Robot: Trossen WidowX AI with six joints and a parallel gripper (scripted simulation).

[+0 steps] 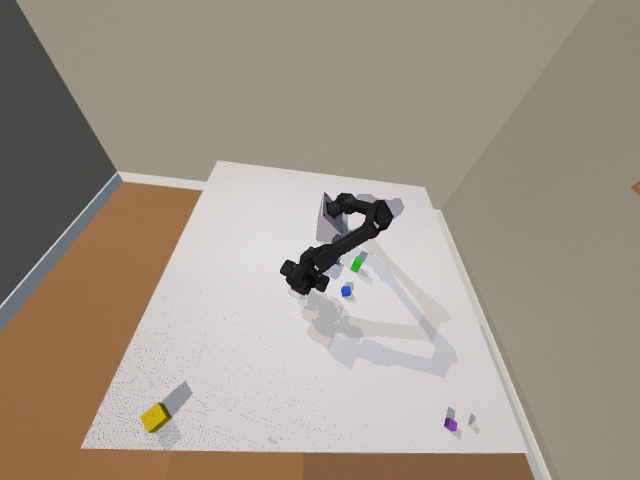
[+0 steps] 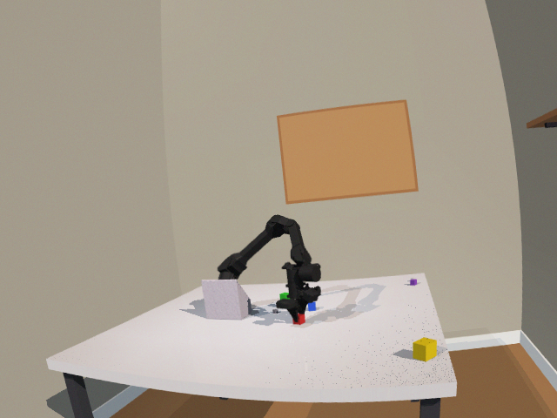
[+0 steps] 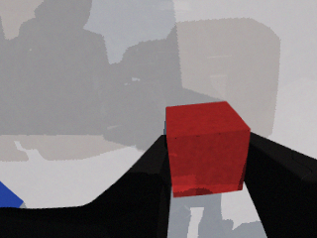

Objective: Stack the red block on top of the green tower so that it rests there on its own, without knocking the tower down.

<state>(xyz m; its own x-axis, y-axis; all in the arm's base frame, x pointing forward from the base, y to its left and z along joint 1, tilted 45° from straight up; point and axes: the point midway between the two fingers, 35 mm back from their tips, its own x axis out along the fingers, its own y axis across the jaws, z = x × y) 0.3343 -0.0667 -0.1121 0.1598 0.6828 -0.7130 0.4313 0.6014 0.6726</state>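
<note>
The red block point(image 2: 298, 320) point(image 3: 208, 159) is between the two fingers of my gripper point(image 3: 200, 139), with a finger against each side. My gripper is shut on it and points down. The block is at or just over the table top; the views do not show whether it touches. In the top view the arm hides the block. The green tower point(image 1: 356, 264) point(image 2: 284, 296) stands upright, apart from the gripper, to its right in the top view. In the exterior view the gripper partly covers the tower.
A blue block point(image 1: 346, 291) point(image 2: 312, 306) point(image 3: 7, 197) lies close to the gripper and tower. A pale wedge-shaped box point(image 1: 326, 229) point(image 2: 224, 299) stands by the arm's base. A yellow block point(image 1: 155, 417) point(image 2: 425, 349) and a purple block point(image 1: 450, 424) point(image 2: 413, 281) lie far off near table corners.
</note>
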